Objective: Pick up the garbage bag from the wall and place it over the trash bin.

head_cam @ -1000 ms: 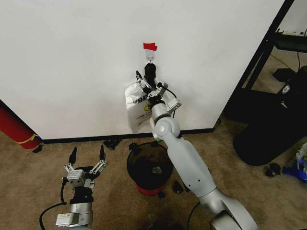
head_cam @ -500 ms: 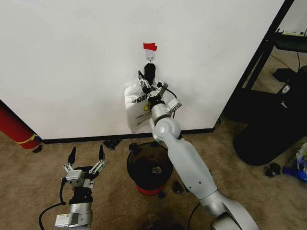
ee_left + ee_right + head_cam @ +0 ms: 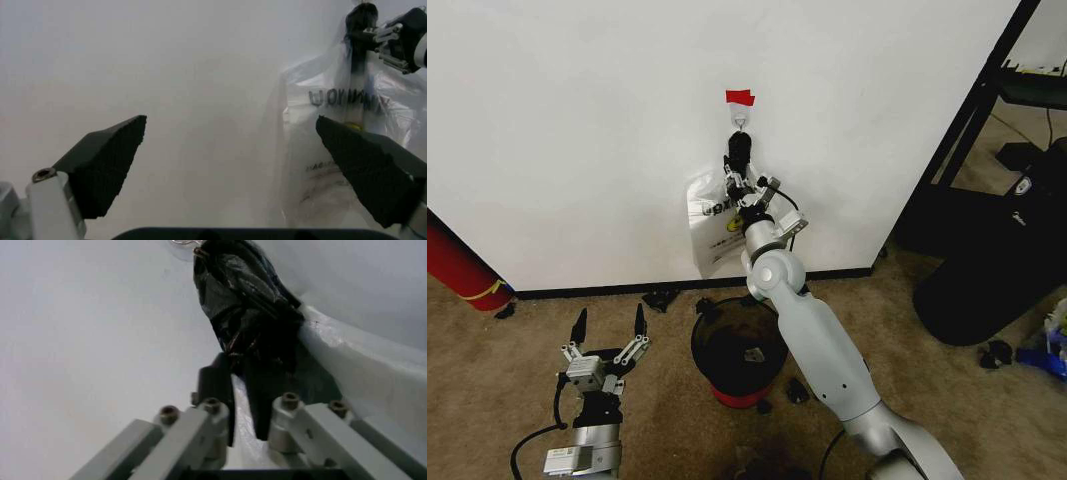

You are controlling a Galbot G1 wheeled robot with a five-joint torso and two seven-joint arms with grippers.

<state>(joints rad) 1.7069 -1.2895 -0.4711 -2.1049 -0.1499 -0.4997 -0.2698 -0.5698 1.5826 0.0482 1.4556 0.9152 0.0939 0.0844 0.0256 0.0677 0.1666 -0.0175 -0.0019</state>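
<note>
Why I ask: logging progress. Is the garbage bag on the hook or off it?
On: the garbage bag hangs bunched from the hook, with the right hand at its lower end.

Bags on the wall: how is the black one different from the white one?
The black bag is dark and crinkly; the white bag is pale, with dark lettering and a yellow mark. The black bag is bunched into a narrow bundle; the white bag spreads wide. The black bag sits high, right under the hook; the white bag hangs lower. Both hang against the white wall.
</note>
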